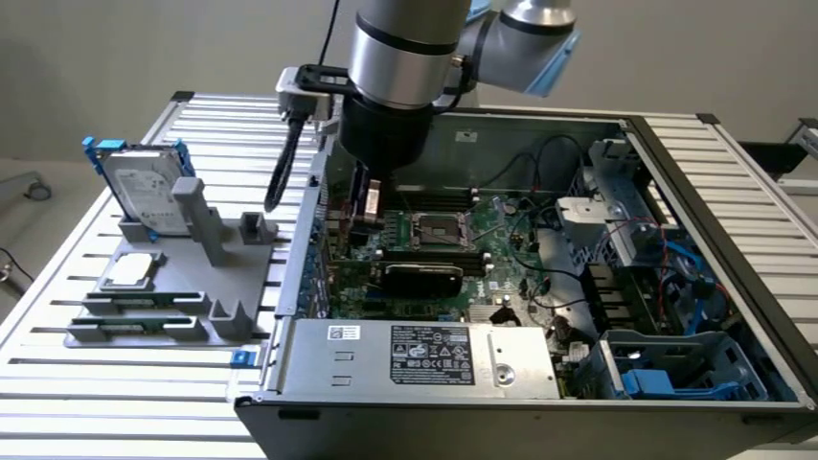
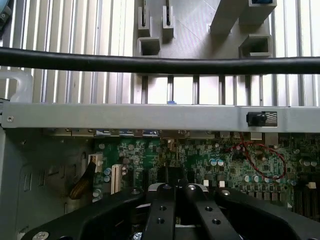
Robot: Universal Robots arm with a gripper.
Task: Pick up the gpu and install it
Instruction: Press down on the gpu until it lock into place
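Wrist view: claw (image 2: pixel 181 200) shut, nothing visibly held, low over the motherboard (image 2: pixel 200 160) inside the open case (image 1: pixel 715 240); gpu (image 1: pixel 422 277) lying on the board, likely seated already.

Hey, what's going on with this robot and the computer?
The arm's gripper hangs inside the open case, jaws shut, just above the motherboard. The gpu, black shroud up, sits on the board, apart from the gripper. Whether it is fully seated cannot be told.
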